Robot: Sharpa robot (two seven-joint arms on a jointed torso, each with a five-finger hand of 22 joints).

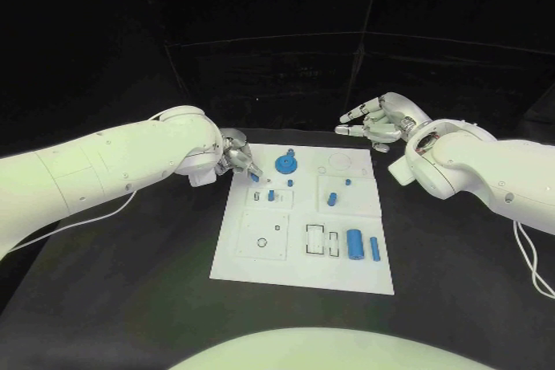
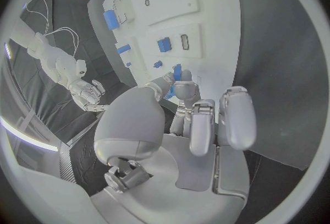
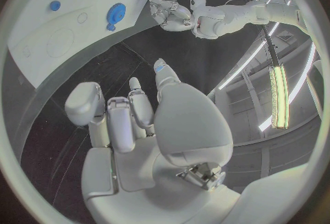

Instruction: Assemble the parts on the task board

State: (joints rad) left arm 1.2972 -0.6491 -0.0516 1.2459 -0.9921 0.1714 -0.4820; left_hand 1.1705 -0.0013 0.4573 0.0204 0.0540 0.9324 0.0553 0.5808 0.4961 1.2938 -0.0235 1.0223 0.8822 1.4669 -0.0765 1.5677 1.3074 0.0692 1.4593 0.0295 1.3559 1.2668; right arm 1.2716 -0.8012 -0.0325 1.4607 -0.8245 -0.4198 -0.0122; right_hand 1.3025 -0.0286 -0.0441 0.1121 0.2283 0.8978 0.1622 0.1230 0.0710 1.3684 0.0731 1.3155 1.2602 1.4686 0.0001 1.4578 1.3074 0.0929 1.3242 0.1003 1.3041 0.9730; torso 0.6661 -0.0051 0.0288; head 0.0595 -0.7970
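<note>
We see the white board (image 1: 303, 258) lying in the middle of the black tabletop (image 1: 127, 266). Our left hand (image 1: 237, 157) sits at the board's far left corner, pinching a small blue part (image 1: 253, 176) between thumb and fingertip (the other fingers lie curled beside it). Our right hand (image 1: 376, 119) hovers past the far right corner, fingers loosely spread and holding nothing. A round blue part (image 1: 287, 161) rests near the far edge, and two blue cylinders (image 1: 355, 245) lie near the right edge.
</note>
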